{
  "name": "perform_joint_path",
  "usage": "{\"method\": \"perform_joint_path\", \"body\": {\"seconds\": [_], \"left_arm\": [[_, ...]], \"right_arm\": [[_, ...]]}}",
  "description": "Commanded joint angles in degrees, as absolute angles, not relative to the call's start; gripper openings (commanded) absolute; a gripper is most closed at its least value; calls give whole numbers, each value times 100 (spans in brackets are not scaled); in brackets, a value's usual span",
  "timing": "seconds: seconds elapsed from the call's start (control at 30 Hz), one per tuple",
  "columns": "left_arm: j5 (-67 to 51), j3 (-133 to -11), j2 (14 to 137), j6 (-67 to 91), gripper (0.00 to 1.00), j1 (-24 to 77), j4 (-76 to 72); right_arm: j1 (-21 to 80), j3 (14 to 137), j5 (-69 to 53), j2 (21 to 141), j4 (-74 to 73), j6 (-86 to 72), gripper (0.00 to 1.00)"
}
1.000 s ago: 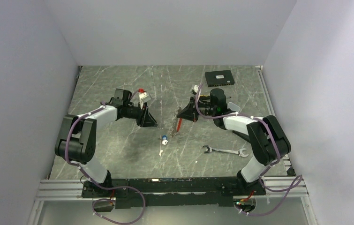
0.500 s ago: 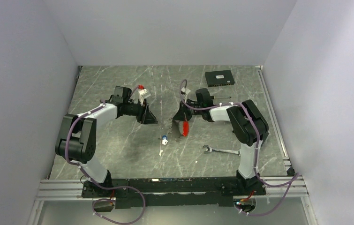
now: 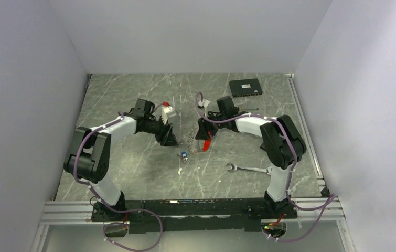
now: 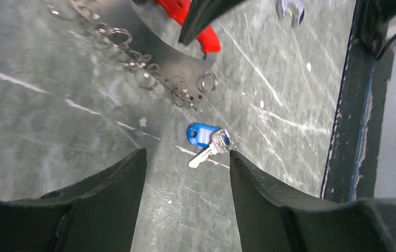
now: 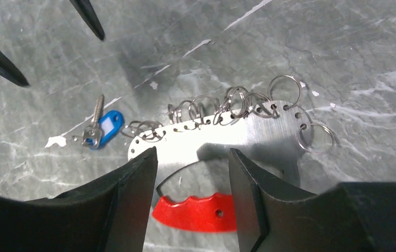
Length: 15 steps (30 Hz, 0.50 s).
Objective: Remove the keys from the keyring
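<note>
Blue-headed key (image 4: 202, 135) lies on the worktop (image 4: 38, 105) beside the keyring (image 5: 227, 134); both jaws spread, the right seemingly straddling it.

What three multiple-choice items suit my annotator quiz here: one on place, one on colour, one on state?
1. Where is the blue-headed key? A in a gripper; B on the table, apart from the keyring; C threaded on the keyring.
2. The keyring's tag is: A red; B yellow; C green.
3. The left gripper is: A shut on the key; B shut on the tag; C open.
B, bare table shows between key and rings; A, red in both wrist views; C, its jaws stand apart.
</note>
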<state>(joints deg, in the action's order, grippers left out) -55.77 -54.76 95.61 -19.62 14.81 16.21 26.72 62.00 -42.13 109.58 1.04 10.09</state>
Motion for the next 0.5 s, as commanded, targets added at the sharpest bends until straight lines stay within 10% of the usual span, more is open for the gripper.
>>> {"method": "perform_joint_path", "body": {"seconds": [0.0, 0.47], "left_arm": [[-4901, -5672, 9336, -3185, 64, 2023, 2485], [-3720, -5945, 9576, -4330, 62, 3282, 2631]], "right_arm": [[2674, 6253, -4201, 10364, -676, 1515, 56], [2687, 6055, -4483, 10997, -903, 1243, 54]]}}
